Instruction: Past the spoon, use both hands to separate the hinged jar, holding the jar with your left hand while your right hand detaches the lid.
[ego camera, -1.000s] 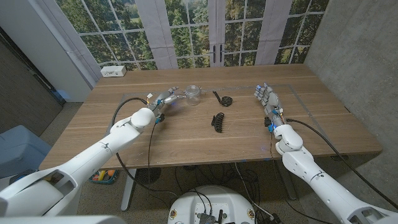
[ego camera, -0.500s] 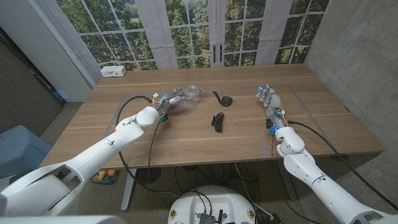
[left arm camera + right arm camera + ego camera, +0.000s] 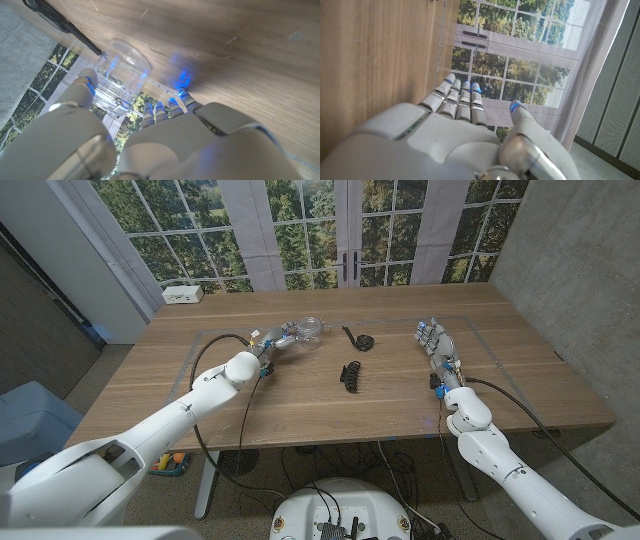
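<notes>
left hand (image 3: 283, 337) has closed in on the jar (image 3: 309, 329), fingers wide around it, grasp imminent; right hand (image 3: 436, 340) waits at three o'clock, fingers straight, empty.

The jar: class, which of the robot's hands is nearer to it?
Left. The left hand is right at the jar, its fingers reaching around it. The right hand waits far across the table, past the black pieces.

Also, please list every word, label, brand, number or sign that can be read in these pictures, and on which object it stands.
None can be read. The glass jar is clear and shows no label, the two black items carry no print, and the white box at the table's far corner is too small to show any text.
</notes>
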